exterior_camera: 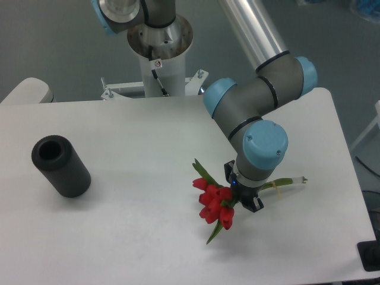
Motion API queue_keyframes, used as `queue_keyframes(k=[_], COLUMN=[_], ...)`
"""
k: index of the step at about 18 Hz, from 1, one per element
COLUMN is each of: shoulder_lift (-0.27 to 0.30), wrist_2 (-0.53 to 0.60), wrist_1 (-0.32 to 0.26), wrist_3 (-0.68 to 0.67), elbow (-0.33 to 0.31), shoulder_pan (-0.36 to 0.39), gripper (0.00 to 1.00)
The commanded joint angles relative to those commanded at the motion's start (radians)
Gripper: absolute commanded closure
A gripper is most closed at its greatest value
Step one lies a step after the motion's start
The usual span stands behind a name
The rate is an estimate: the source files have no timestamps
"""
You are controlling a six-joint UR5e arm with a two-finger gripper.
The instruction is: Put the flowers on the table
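Observation:
The flowers (215, 202), a small bunch of red tulip buds with green leaves, lie low over the white table (148, 136) at the right of centre. Their thin green stems (288, 182) stick out to the right past the wrist. My gripper (243, 199) comes down from above onto the bunch just behind the buds. Its black fingers (255, 205) sit around the stems, but the blue wrist hides the gap between them. Whether the bunch rests on the table or is held just above it does not show.
A black cylinder (60, 166) stands upright at the table's left. The arm's white base column (160, 59) stands at the back edge. The table's right edge (350, 178) runs close to the stem ends.

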Motion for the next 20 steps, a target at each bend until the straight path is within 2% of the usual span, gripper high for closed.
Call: queue_keyframes(k=[10,14,17,20], shoulder_lift=[0.008,0.05,0.089,0.101], wrist_2=[0.006,0.006,-0.002,0.003], wrist_1=[-0.008,-0.014,0.001,0.023], wrist_3=[-0.011,-0.032,-0.199,-0.32], elbow=[-0.009,-0.08,-0.164,-0.178], shoulder_pan=[0.0,0.005,0.003,-0.009], gripper=[1.0,1.0,1.0,1.0])
